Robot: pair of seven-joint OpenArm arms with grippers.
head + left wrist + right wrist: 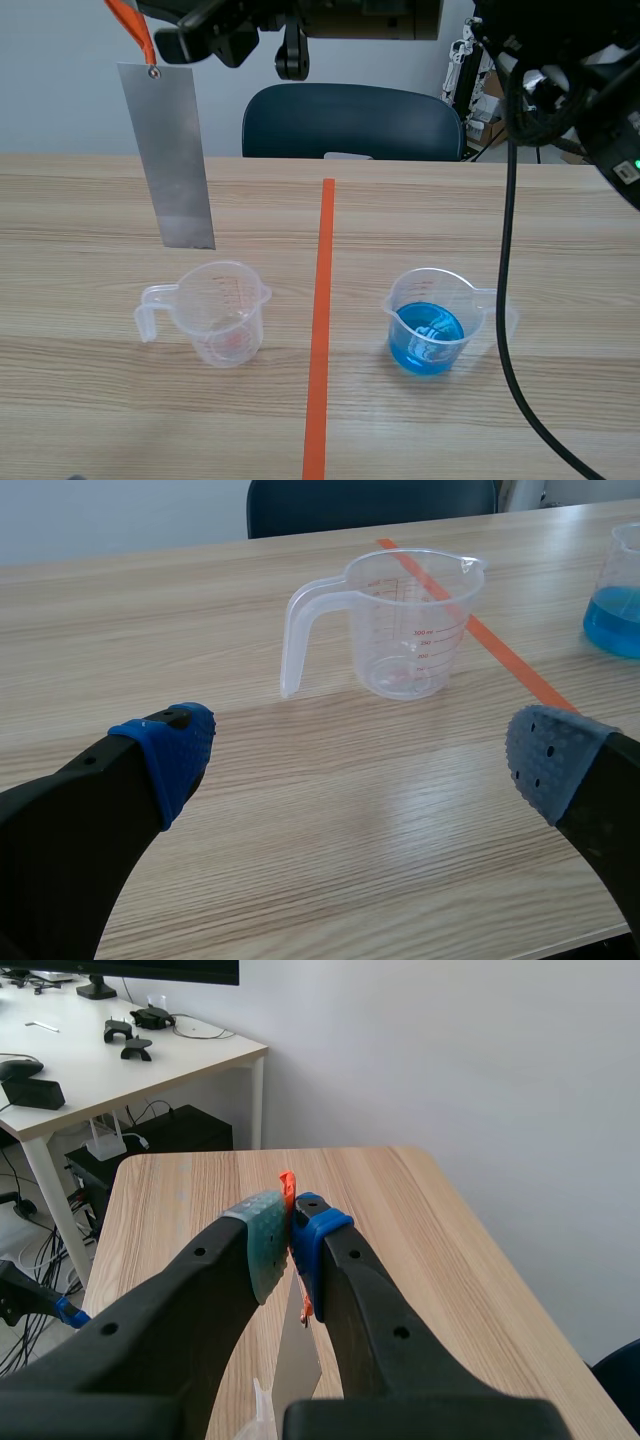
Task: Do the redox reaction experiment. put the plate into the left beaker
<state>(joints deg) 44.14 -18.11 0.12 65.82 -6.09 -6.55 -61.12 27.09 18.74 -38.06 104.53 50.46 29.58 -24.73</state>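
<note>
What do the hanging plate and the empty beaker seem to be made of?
The plate: likely metal, thin flat grey sheet with a dull brushed sheen, hung on an orange strap. The beaker: probably clear plastic, see-through wall, moulded handle, red printed scale.

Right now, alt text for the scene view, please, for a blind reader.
A metal plate hangs by an orange strap from the right tool, near an empty clear beaker. Across the orange tape line stands a beaker of blue liquid.
</note>
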